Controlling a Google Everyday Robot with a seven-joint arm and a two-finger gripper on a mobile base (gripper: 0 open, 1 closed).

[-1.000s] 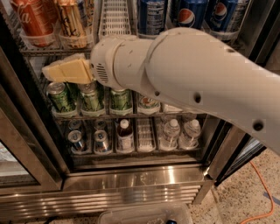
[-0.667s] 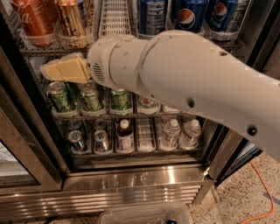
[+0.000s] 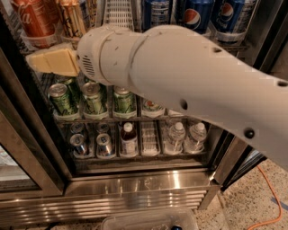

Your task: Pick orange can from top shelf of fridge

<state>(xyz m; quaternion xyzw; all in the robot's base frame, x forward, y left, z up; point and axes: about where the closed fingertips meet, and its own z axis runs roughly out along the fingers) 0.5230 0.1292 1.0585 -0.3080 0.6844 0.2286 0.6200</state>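
From where I stand, the reach is the step in hand and the grasp has not begun. The orange can [image 3: 72,18] stands on the top shelf [image 3: 119,15] of the fridge [image 3: 112,200], its upper part cut off by the edge of the view. A red Coca-Cola can [image 3: 33,18] is just beside it on one side, an empty white lane of the shelf on the other, and the blue Pepsi cans [image 3: 198,13] are farther along beyond that lane.

The gripper [image 3: 38,62] hangs just below the orange can and a little toward the Coca-Cola side, level with the front edge of the rack and apart from the can. It carries nothing. I cannot tell whether it is spread or closed. The thick white arm [image 3: 189,76] runs away from the can, down across the door opening. The green cans [image 3: 63,96] sit on the rack below the orange can.

I judge the next move calls for rising to the can's body, centring on it, and going in straight, since the Coca-Cola can leaves little room to stray.
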